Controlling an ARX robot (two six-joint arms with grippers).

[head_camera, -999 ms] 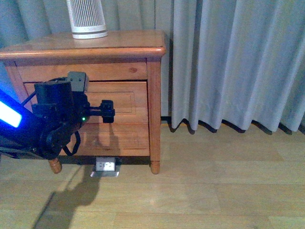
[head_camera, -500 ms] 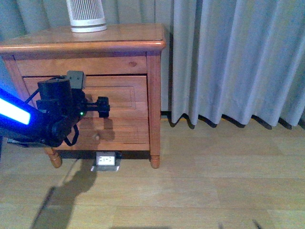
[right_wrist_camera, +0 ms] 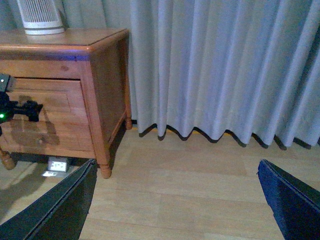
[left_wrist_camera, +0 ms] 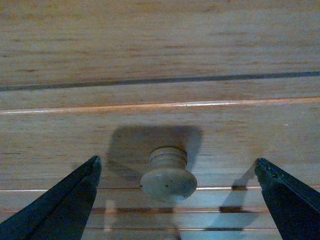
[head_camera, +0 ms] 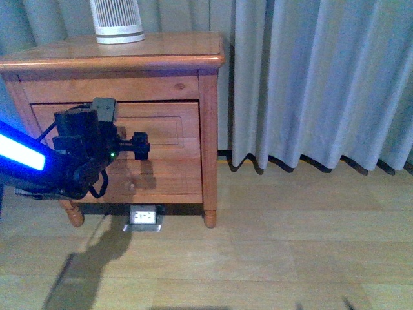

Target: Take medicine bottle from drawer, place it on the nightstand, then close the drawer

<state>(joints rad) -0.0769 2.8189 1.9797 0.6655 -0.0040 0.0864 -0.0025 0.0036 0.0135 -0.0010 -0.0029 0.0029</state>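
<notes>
- The left gripper (head_camera: 141, 146) is held level in front of the drawer (head_camera: 171, 129), the upper of two on the nightstand (head_camera: 208, 129). The front view does not show whether its tip touches the panel.
- In the left wrist view the two dark fingers (left_wrist_camera: 65, 205) are spread wide. The drawer's small round knob (left_wrist_camera: 168, 176) sits between them near the middle, clear of both. Nothing is gripped.
- The knob's shadow falls on the wood just beyond the jaws.
- The drawer front appears flush with the cabinet frame. Its inside is not in view, and the medicine bottle cannot be seen in any view.
- The lower drawer (head_camera: 168, 184) lies below the left jaws, with its lower knob (head_camera: 131, 185) showing just under the gripper.
- A white slatted cylinder (head_camera: 116, 22) stands on the nightstand top, above the left jaws and further back.
- A small metal floor socket (head_camera: 143, 217) sits on the wooden floor (head_camera: 277, 245) below the left jaws, by the cabinet's foot line.
- The right gripper (right_wrist_camera: 177, 164) has its fingers (right_wrist_camera: 60, 210) wide apart with nothing between them. Ahead of these jaws are bare floor and a grey curtain (right_wrist_camera: 215, 65).
- The nightstand stands well apart from the right jaws, off to one side.
</notes>
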